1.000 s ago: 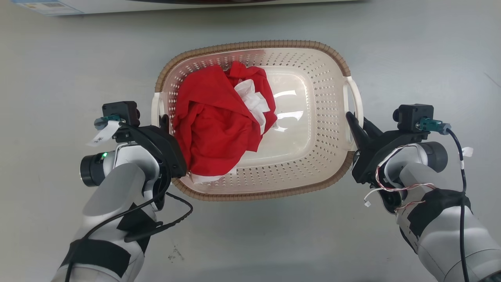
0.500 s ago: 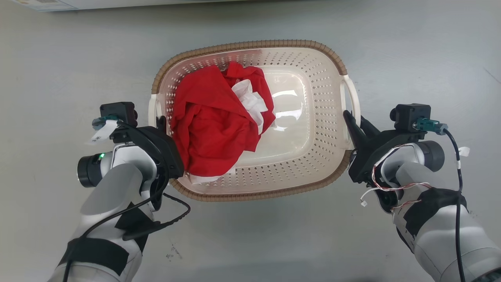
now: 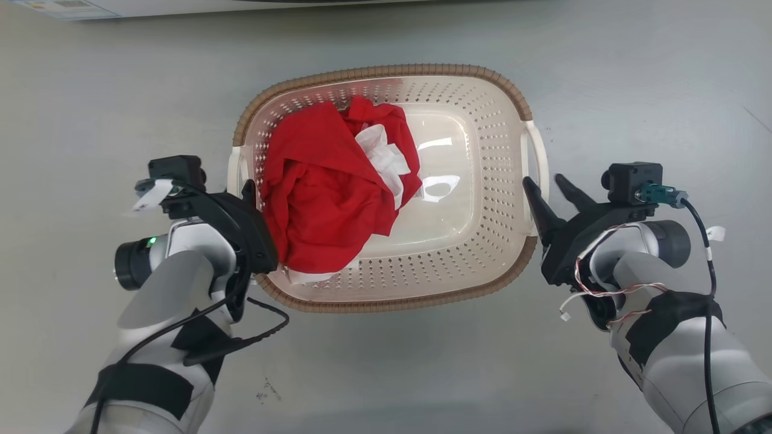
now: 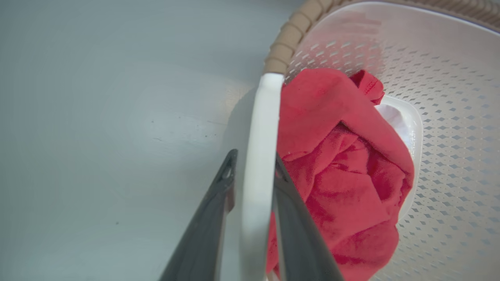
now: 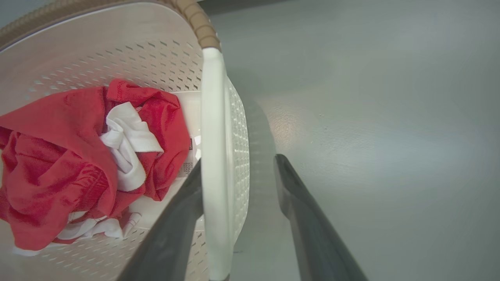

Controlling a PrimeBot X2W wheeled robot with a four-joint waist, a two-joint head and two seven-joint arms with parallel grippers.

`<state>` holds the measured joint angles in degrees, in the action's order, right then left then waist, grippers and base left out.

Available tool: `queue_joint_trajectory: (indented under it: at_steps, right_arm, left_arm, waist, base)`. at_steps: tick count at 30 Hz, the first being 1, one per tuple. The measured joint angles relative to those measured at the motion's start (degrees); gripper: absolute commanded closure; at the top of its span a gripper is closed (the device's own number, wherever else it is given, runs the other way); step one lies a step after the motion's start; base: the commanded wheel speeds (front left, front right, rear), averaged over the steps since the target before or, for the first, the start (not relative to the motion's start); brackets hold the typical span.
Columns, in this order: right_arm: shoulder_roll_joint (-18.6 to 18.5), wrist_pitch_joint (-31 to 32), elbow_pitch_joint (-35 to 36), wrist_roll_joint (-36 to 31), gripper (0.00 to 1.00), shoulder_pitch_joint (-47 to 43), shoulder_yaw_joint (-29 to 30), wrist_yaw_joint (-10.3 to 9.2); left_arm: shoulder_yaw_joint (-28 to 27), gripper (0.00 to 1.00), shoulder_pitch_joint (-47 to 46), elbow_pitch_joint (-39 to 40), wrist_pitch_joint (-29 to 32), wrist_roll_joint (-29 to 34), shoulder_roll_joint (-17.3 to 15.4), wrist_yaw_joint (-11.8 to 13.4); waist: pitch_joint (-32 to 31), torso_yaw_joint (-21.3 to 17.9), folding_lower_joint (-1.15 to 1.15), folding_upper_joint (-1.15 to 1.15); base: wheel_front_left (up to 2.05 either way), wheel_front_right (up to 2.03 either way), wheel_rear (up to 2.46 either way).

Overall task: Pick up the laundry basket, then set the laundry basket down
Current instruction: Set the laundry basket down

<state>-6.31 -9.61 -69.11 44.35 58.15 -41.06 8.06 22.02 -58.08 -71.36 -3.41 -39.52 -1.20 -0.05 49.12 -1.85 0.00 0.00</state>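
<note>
Your left gripper (image 3: 244, 188) clamps the laundry basket (image 3: 386, 71) by its 9 o'clock handle. Your right gripper (image 3: 541, 182) straddles the 3 o'clock handle, fingers spread apart.

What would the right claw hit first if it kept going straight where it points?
The white right handle: the open right claw straddles it, inner finger close against it. Farther along comes the brown rim, though depth is unclear.

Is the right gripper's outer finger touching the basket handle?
Apart. Right wrist view: the right gripper's outer finger sits clear of the laundry basket's handle, with floor showing between them.
</note>
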Motion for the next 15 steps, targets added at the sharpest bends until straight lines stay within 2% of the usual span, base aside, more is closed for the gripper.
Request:
queue_joint_trajectory:
  at_steps: [1, 2, 15]
  right_arm:
    - [-0.24, 0.04, 0.0, 0.0, 0.0, -0.08, -0.31, -0.08]
    - [-0.55, 0.05, 0.1, 0.0, 0.0, -0.19, -0.62, -0.12]
    - [-0.68, 0.79, 1.89, 0.16, 0.0, -1.2, -2.78, -0.51]
  left_arm:
    - [-0.04, 0.08, -0.07, -0.12, 0.16, -0.1, -0.12, -0.05]
    - [-0.12, 0.0, -0.07, -0.32, 0.21, -0.21, -0.43, -0.2]
    - [0.81, 0.0, 0.45, -0.9, -0.32, -0.18, -0.97, -2.12]
  waist:
    - [-0.1, 0.06, 0.0, 0.0]
    - [-0.26, 0.13, 0.0, 0.0]
    - [-4.36, 0.44, 0.0, 0.0]
  base:
    - [0.0, 0.0, 0.0]
    - [0.0, 0.0, 0.0]
    - [0.0, 0.0, 0.0]
